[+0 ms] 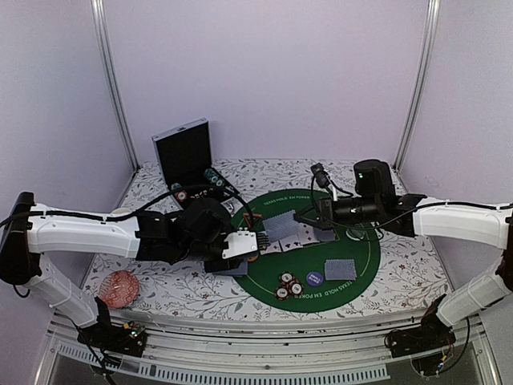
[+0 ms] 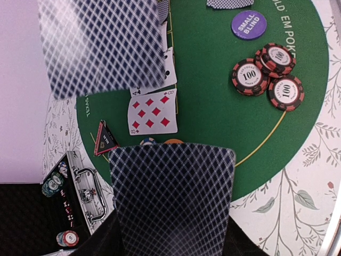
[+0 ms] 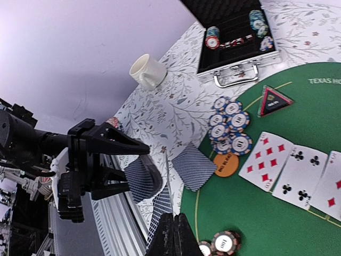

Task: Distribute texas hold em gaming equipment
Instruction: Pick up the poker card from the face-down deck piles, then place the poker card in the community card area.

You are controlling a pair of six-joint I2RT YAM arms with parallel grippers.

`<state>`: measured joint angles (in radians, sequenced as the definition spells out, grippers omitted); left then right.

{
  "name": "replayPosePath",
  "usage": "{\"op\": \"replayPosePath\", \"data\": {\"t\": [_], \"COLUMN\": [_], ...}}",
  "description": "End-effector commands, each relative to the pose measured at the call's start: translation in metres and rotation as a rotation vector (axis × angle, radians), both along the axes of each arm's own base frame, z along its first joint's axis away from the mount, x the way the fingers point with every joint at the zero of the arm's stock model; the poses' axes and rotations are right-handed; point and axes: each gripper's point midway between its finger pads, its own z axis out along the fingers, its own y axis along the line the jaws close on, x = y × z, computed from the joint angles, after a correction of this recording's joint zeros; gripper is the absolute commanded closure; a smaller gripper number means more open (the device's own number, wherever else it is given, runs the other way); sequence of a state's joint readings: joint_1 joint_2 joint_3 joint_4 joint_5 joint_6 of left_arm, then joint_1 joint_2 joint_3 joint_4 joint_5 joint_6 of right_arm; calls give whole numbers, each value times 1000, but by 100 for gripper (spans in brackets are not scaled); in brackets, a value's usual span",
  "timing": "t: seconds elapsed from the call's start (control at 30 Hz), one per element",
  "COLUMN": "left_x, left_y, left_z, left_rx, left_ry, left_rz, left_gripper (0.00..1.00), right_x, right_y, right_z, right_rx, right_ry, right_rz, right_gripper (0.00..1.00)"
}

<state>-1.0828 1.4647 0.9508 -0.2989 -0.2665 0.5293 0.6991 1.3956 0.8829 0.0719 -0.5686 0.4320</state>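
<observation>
At frame left the left gripper (image 3: 137,166) held a deck of cards, while the right gripper (image 3: 173,218) nipped a card (image 3: 158,208) edge-on, seemingly for dealing.

- Just past my right gripper (image 3: 173,218) fingertips, a face-down card (image 3: 194,166) lies across the mat (image 3: 256,213) edge; a round button (image 3: 226,164) sits just beside it, to the right
- Beyond the button I see a chip cluster (image 3: 229,127); right of that, the triangular marker (image 3: 274,100)
- Face-up cards (image 3: 287,170) run in a row right of the button
- Farthest out, the open case (image 3: 237,60); the mug (image 3: 149,72) stands left of it
- Off beside my left gripper (image 3: 139,169) fingers, three chips (image 2: 261,72) touch one another on the mat
</observation>
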Motion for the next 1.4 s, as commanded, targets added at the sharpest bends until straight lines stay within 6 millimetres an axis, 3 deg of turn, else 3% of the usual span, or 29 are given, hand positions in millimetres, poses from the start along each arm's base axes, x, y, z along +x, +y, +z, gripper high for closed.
{"op": "replayPosePath", "data": {"t": [0.0, 0.1, 0.27, 0.33, 0.5, 0.77, 1.13, 1.37], "left_x": [4, 3, 3, 3, 2, 0, 0, 0], "left_y": [1, 0, 0, 0, -1, 0, -1, -1], "left_z": [0, 1, 1, 1, 0, 0, -2, -2], "left_rx": [-7, -8, -10, -10, -9, -9, -6, -5], "left_ry": [7, 9, 12, 13, 20, 24, 30, 30], "left_rz": [13, 14, 12, 14, 10, 8, 6, 5], "left_gripper": [49, 49, 49, 49, 49, 49, 49, 49], "right_x": [28, 53, 96, 109, 137, 150, 145, 139], "right_y": [-48, -95, -174, -197, -230, -251, -239, -225], "right_z": [-4, -4, -22, -32, -48, -90, -146, -152], "right_rx": [-18, -6, -37, -35, -29, -22, -9, -3], "right_ry": [17, 23, 20, 24, 28, 119, 296, 331], "right_rz": [-185, -372, -720, -828, -1046, -1225, -1218, -1172], "right_gripper": [98, 98, 98, 98, 98, 98, 98, 94]}}
